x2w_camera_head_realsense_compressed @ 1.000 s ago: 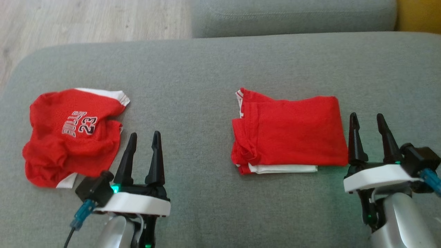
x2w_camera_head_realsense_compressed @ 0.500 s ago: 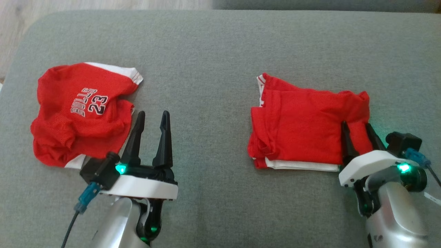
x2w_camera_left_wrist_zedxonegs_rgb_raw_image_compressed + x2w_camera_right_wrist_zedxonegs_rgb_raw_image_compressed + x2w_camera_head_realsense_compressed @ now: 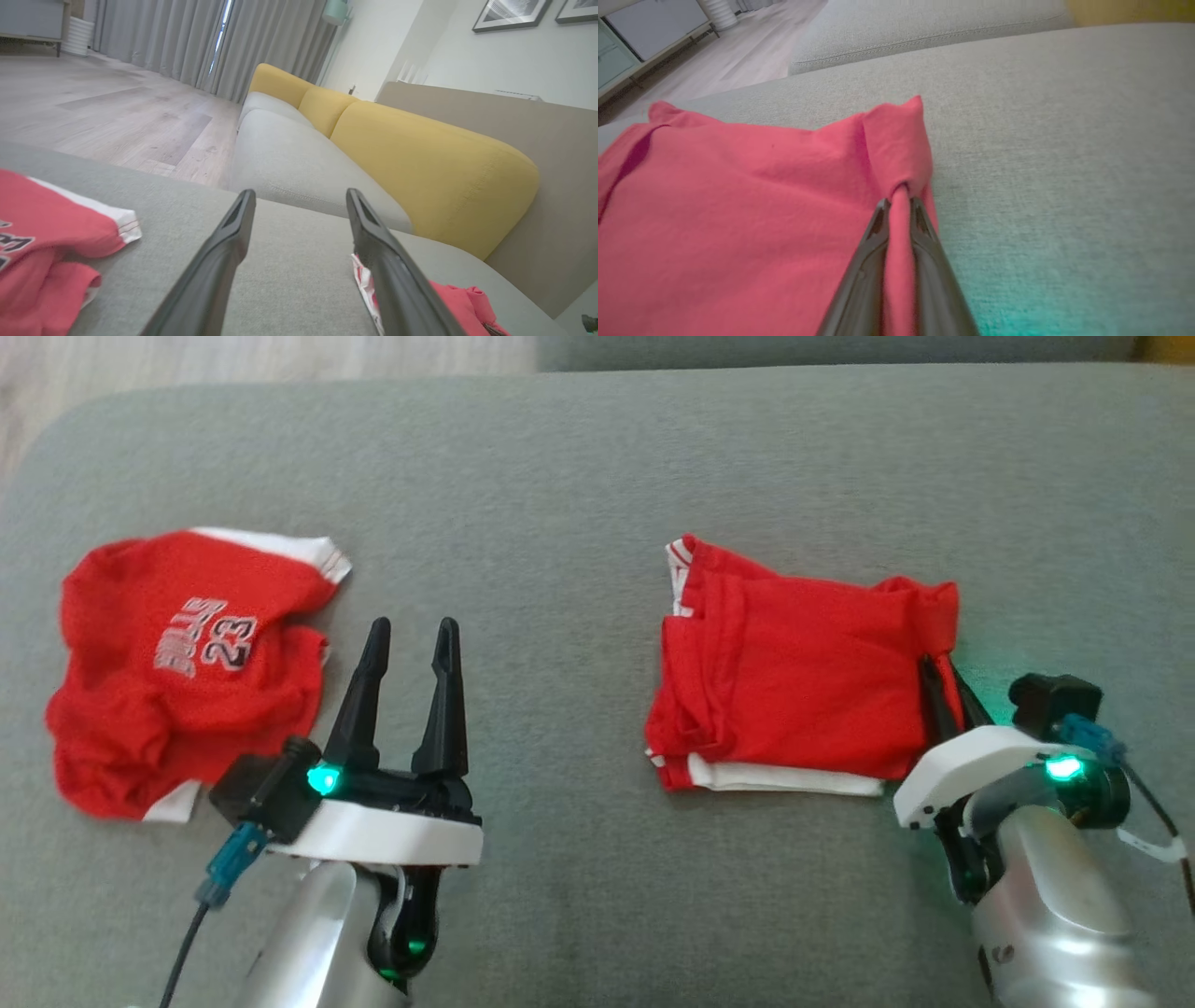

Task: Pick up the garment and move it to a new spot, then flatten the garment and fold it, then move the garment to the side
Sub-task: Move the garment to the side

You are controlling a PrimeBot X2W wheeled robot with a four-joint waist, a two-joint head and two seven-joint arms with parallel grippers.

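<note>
While the folded red garment (image 3: pixel 794 691) lies on the right part of the grey sofa cushion (image 3: pixel 560 504), the right gripper (image 3: pixel 899 205) pinches its right edge. Its two fingers (image 3: pixel 864 270) are pressed together with a bit of red cloth squeezed between them. The cloth bunches up into a little peak there. The left gripper (image 3: pixel 413 635) hangs over the cushion with its fingers (image 3: pixel 362 709) spread wide, holding nothing. A second red garment (image 3: pixel 187 681), with the number 23 on it, lies in a rumpled heap on the left side, well apart from the folded one. The folded garment looks soft, thin and light. It will likely flop and come unfolded if pulled by one corner. A hold on all the layers at the edge, or a slow slide along the cushion, seems safest.
</note>
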